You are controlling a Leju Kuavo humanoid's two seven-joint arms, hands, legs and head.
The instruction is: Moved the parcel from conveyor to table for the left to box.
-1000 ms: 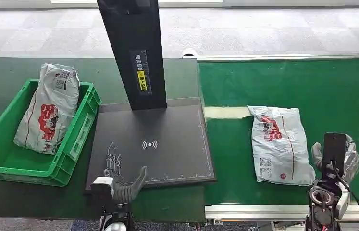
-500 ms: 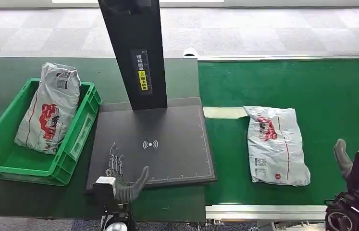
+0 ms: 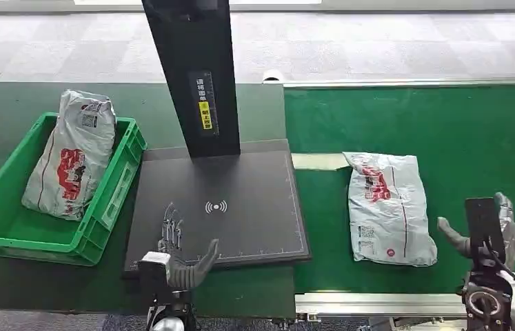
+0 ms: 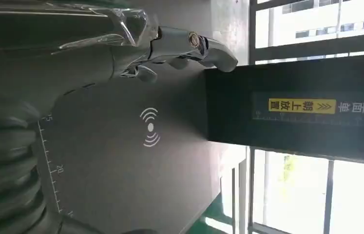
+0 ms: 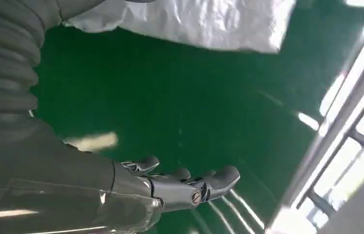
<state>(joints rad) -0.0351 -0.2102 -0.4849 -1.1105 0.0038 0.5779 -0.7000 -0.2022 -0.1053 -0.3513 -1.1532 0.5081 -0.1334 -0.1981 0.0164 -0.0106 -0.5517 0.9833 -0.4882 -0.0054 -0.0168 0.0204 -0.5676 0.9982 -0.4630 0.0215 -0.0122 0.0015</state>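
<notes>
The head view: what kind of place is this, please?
Probably a parcel sorting or logistics station: a green conveyor belt carries a parcel, beside a scanning pad and a green crate.

a dark green table (image 3: 6, 103) is seen on the left, with a green crate (image 3: 113, 189) and a black scanner pad (image 3: 240, 227) set on it. alongside on the right, a white parcel (image 3: 387, 207) is laid flat on the green conveyor belt (image 3: 461, 131).

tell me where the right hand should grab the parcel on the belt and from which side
Probably the parcel's right long edge, about midway, coming in from the right hand's own side. The bag lies flat and lengthwise on the conveyor belt, that edge faces the open hand, and nothing sits between them.
</notes>
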